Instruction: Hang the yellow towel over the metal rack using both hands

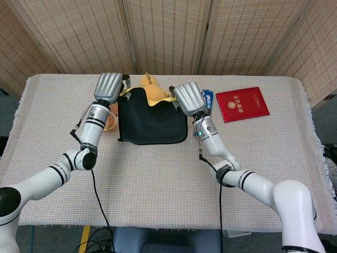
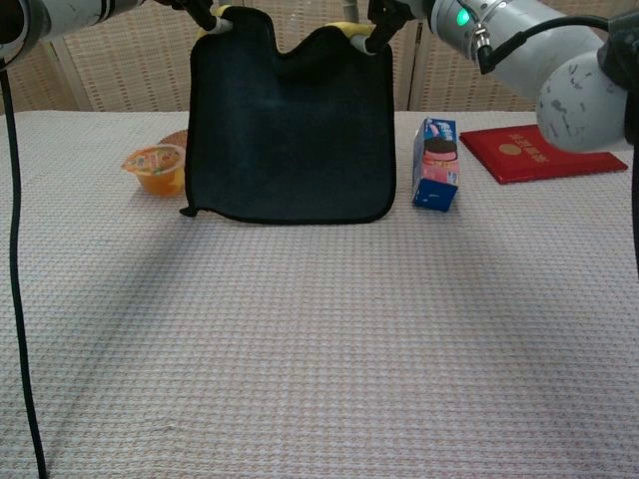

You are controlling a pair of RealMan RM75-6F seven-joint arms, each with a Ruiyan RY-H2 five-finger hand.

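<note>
The towel (image 2: 290, 120) hangs as a flat sheet, its dark face toward me and its yellow side (image 1: 150, 89) showing behind the top edge. My left hand (image 1: 109, 87) pinches the upper left corner, with its fingertips (image 2: 208, 14) at the top of the chest view. My right hand (image 1: 190, 98) pinches the upper right corner (image 2: 371, 28). The top edge sags between the two hands. The lower hem (image 2: 290, 218) is close to the tablecloth. The metal rack is hidden behind the towel.
A blue snack box (image 2: 436, 165) stands just right of the towel, and a red booklet (image 2: 542, 151) lies further right. An orange jelly cup (image 2: 157, 167) and a brown round object (image 2: 180, 140) sit to the left. A woven screen stands behind the table.
</note>
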